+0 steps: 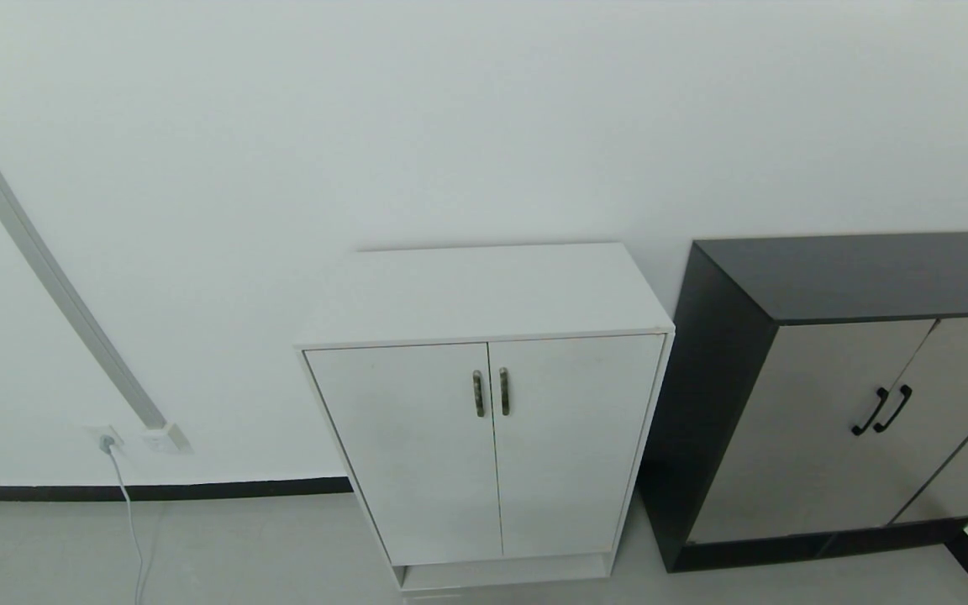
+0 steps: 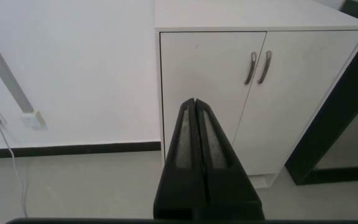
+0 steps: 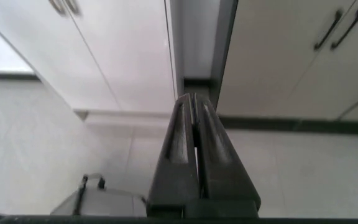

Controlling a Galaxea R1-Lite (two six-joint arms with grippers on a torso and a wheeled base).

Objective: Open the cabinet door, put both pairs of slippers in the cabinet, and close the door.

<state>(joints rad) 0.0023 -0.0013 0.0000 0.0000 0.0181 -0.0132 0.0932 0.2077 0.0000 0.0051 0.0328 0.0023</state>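
A white two-door cabinet [image 1: 484,403] stands against the wall with both doors closed and two metal handles [image 1: 491,392] at the centre seam. In the left wrist view the cabinet [image 2: 253,81] is ahead, its handles [image 2: 258,67] well beyond my left gripper [image 2: 194,102], which is shut with nothing in it. My right gripper [image 3: 194,99] is also shut and empty, held low over the floor in front of the white cabinet's lower corner [image 3: 129,68].
A black cabinet with grey doors [image 1: 854,403] stands right beside the white one, a narrow gap between them. A wall socket with a white cable [image 1: 118,470] sits at the left, under a slanted cable duct [image 1: 47,269]. Grey floor [image 1: 198,555] lies in front.
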